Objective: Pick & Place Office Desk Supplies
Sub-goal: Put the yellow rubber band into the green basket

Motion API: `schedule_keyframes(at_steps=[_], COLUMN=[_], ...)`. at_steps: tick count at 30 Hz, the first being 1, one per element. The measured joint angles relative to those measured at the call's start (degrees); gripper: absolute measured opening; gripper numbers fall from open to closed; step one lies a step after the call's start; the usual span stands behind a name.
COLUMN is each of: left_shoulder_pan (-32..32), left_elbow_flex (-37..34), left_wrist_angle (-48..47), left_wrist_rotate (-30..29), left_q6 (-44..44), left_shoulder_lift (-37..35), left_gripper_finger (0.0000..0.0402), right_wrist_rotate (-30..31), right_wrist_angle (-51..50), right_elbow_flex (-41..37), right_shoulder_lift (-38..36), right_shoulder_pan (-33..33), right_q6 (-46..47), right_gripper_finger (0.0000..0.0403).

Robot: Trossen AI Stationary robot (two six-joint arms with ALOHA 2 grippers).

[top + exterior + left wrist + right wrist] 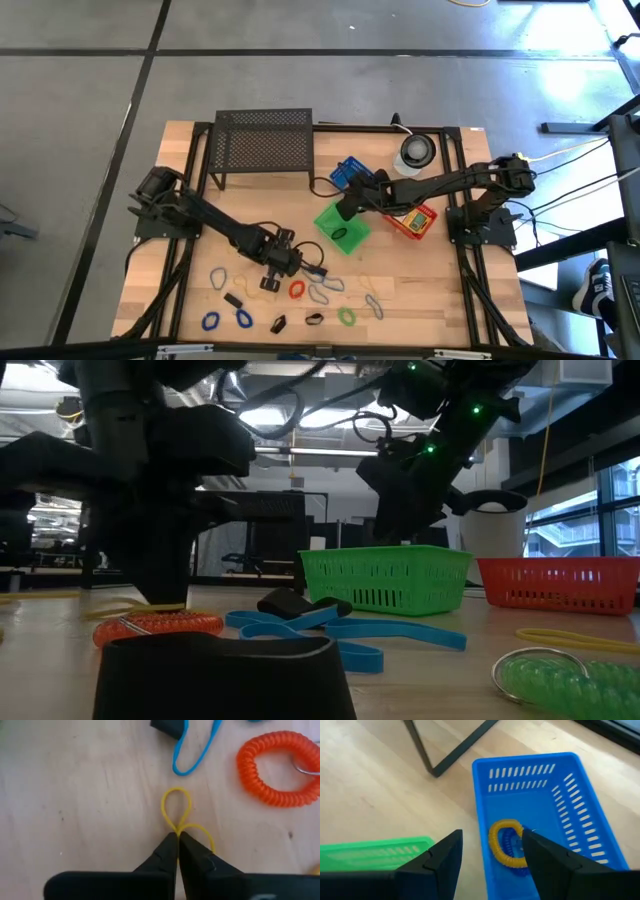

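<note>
Small supplies lie scattered on the near part of the table: blue loops (228, 319), an orange-red coil (280, 770), a green coil (346, 316), black clips (279, 323) and a thin yellow band (175, 802). My left gripper (177, 836) is low over the table among them, shut on the yellow band. My right gripper (491, 834) hangs open above the blue basket (570, 820), touching nothing. A yellow coil (502, 845) lies in that basket. My left gripper pinches the yellow band at its middle (176, 829) between its two fingertips, coming from above. The pinch squeezes the band into a figure of two loops, one straight ahead of the fingertips, the other bending off to their right. The band lies flat on the tabletop.
A green basket (342, 228), the blue basket (348, 172) and a red basket (412, 220) stand mid-table. The black mesh rack (263, 140) and a round white and grey object (416, 150) are at the far edge. A blue band (195, 750) and black clip (167, 726) lie near my left gripper.
</note>
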Motion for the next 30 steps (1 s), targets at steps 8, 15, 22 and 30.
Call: schedule_keyframes(at_steps=[8,15,22,30], left_shoulder_pan=[-3.37,-3.99,-4.02,-4.72], left_elbow_flex=[-0.28,-0.2,-0.15,-0.13], left_wrist_angle=[0.37,13.76,34.23,48.52], left_wrist_rotate=[-15.29,-29.16,-35.4,-32.49], left_q6=[-3.2,-3.23,4.59,9.3], left_shoulder_lift=[-7.18,-16.05,-20.63,-18.7], left_gripper_finger=[0.0003,0.0002,0.0002,0.0005], right_wrist_rotate=[5.29,13.21,16.68,4.18], right_wrist_angle=[0.25,0.69,10.22,23.99], right_elbow_flex=[-0.01,0.01,-0.03,-0.01], right_shoulder_lift=[-7.74,-13.4,-13.57,-13.8], right_shoulder_pan=[5.97,14.54,23.28,27.2], right_q6=[-0.32,-0.32,-5.56,-24.79], right_gripper_finger=[0.0206,0.0206,0.0206,0.0206])
